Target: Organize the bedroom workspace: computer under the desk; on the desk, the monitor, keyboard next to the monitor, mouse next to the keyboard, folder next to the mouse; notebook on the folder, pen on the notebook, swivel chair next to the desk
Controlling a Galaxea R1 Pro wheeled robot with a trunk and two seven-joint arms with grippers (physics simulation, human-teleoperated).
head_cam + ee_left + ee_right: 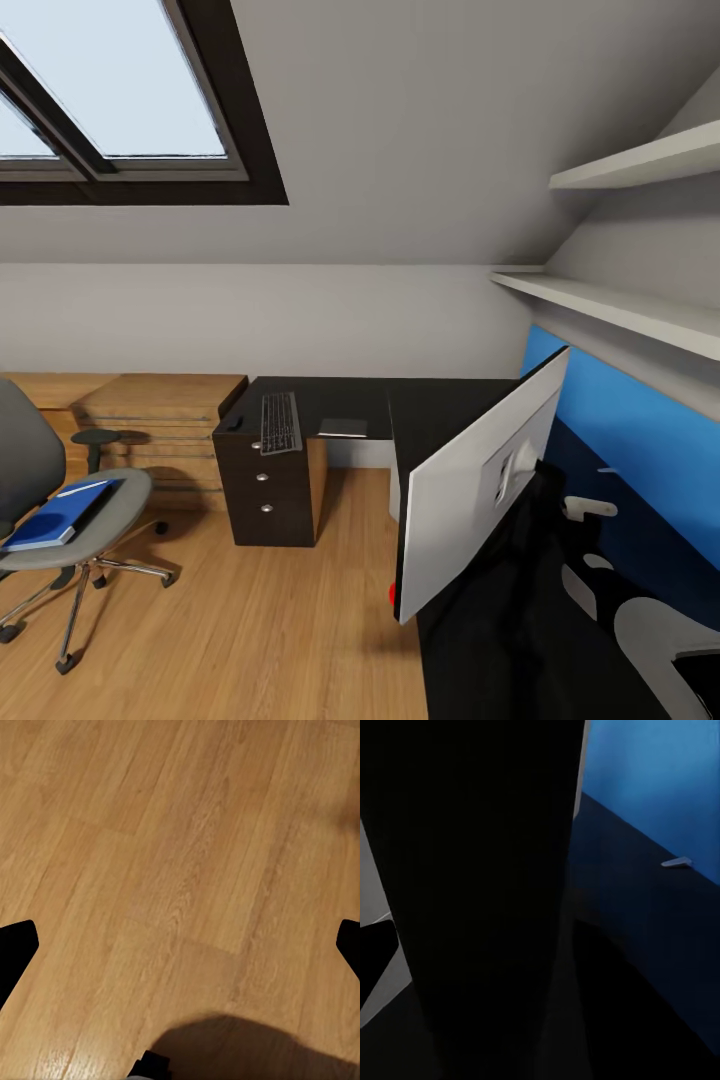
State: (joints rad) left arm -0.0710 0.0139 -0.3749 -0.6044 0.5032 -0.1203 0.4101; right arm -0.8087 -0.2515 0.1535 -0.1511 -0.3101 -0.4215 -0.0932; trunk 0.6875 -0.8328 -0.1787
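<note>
The right gripper seems to clasp the monitor; it should set it upright. The left gripper gapes.

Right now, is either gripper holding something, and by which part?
The left gripper is open over the floor, holding nothing. The right gripper is close against the tilted monitor, but whether it grips it, or where, cannot be told.

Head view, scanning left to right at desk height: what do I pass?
swivel chair carrying the folder → wooden drawer chest → keyboard on the desk → monitor → blue back panel
</note>
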